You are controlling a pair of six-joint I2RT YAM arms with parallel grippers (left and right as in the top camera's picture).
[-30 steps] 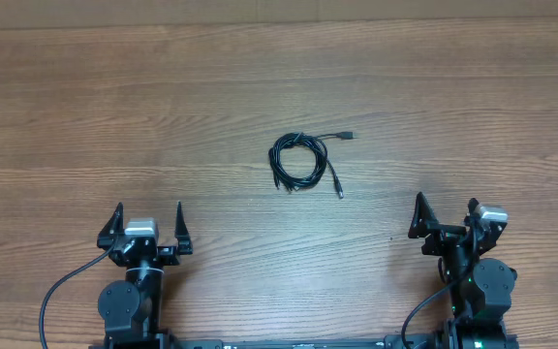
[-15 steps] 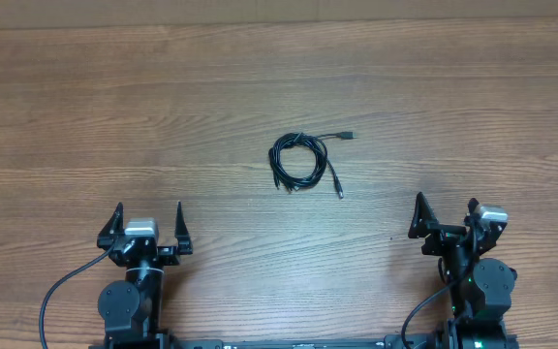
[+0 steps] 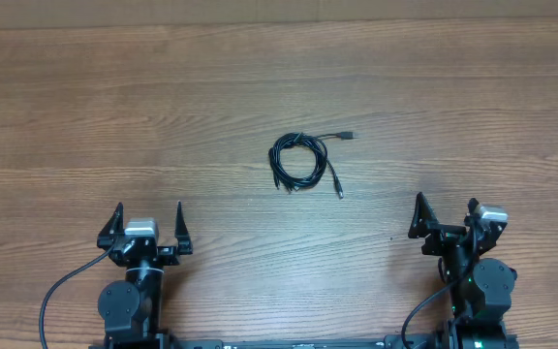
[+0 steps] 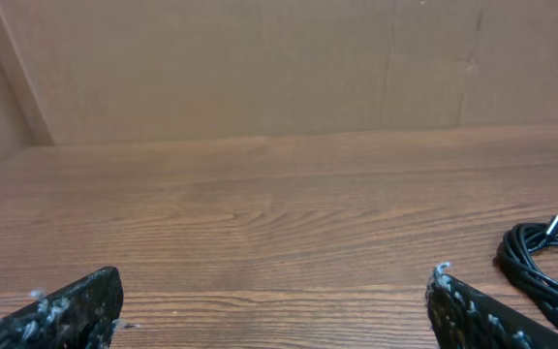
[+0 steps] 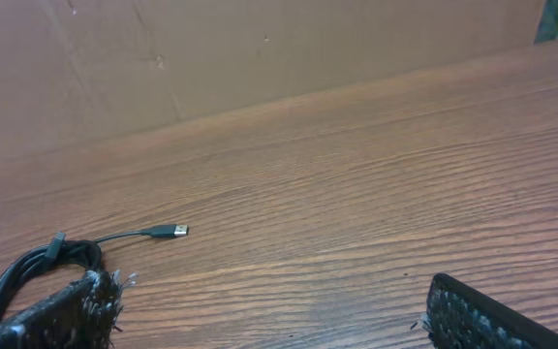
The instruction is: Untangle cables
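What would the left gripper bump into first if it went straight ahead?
Probably only the brown wall: ahead of the left gripper the way looks free; the cables lie off to its right.

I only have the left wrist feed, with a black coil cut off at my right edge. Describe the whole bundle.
Observer: Overhead, the cables lie as one small coil at the middle of the table.
Operator: Give me the loose ends.
Observer: The far plug trails out on the coil's right; the near plug lies right too, nearer the robot.
Operator: Report the right gripper.
Observer: The right gripper is open, empty, well clear of the coil.
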